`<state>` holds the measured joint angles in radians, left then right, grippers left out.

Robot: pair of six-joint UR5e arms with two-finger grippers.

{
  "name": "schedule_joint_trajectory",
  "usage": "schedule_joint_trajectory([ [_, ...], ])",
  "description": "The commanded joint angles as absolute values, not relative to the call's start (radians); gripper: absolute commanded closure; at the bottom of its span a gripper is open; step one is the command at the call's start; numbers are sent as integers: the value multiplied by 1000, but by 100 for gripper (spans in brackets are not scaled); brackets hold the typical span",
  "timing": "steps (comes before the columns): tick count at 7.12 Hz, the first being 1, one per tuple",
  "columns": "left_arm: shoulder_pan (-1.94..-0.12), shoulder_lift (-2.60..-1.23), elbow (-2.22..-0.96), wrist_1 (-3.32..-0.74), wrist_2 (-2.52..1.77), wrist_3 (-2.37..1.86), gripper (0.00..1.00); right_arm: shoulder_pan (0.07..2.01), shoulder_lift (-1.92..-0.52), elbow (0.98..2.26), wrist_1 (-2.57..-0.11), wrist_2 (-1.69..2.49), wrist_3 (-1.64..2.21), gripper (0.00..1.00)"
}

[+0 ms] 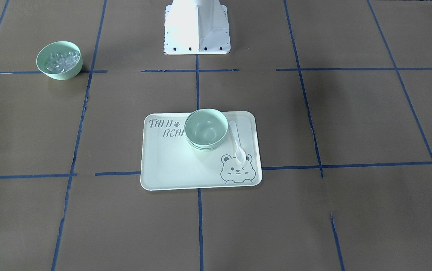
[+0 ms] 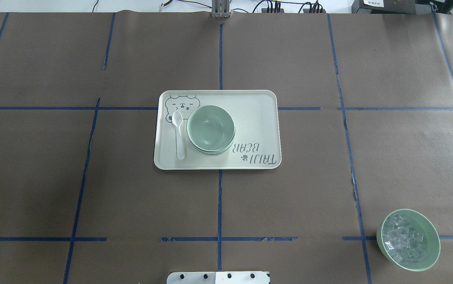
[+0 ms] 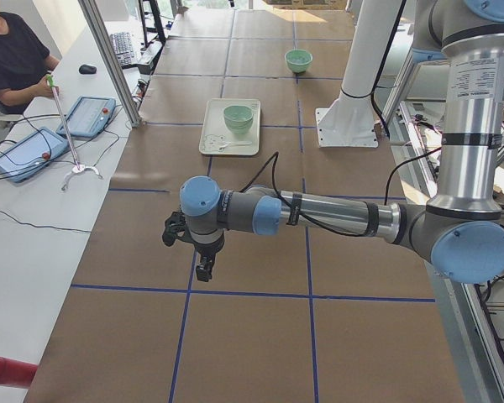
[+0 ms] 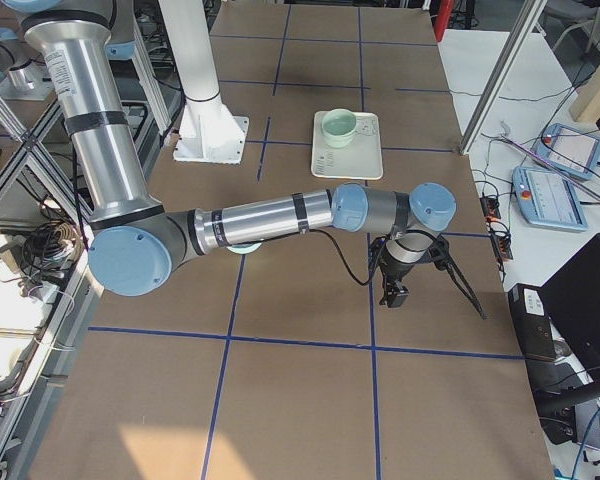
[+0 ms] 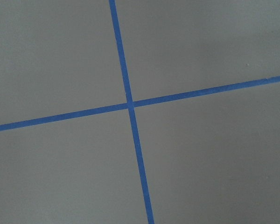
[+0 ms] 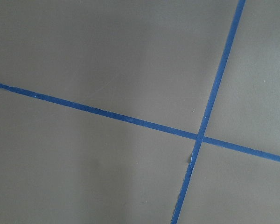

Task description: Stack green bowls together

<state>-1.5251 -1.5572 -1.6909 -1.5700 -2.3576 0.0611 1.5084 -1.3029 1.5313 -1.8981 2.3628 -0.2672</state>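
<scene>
The pale green bowls [image 1: 205,128] sit nested in one stack on the cream tray [image 1: 170,165], also in the overhead view [image 2: 210,129]. Layered rims show at the stack's base. The stack is small in the side views [image 3: 238,117] [image 4: 338,127]. My left gripper [image 3: 203,270] hangs over bare table far from the tray, and I cannot tell if it is open. My right gripper [image 4: 392,292] hangs likewise at the other end, and I cannot tell its state. Both wrist views show only brown paper and blue tape.
A white spoon [image 2: 178,134] lies on the tray [image 2: 258,114] beside the stack. A like green bowl with clear cubes [image 2: 408,240] stands near the robot's right side [image 1: 59,60]. The white robot base [image 1: 197,30] is at the table's near edge. An operator sits at the left-view side table.
</scene>
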Motion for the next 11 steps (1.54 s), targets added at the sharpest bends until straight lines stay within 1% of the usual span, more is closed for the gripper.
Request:
schedule_joint_trajectory([
  [1, -1526, -1539, -1689, -1571, -2361, 57, 0, 1509, -1316, 1531, -1896, 2361, -270, 0],
  [4, -1526, -1539, -1692, -1571, -2359, 57, 0, 1509, -1383, 1543, -1869, 2361, -282, 0],
  [5, -1526, -1537, -1697, -1569, -2359, 55, 0, 1509, -1409, 1543, -1777, 2359, -270, 0],
  [6, -1528, -1537, -1697, -1569, -2359, 55, 0, 1509, -1442, 1574, -1754, 2355, -270, 0],
  [8, -1528, -1537, -1698, -1571, -2359, 54, 0, 1509, -1494, 1685, -1756, 2300, -270, 0],
  [11, -1525, -1545, -1692, -1569, -2358, 54, 0, 1509, -1494, 1677, -1763, 2304, -264, 0],
])
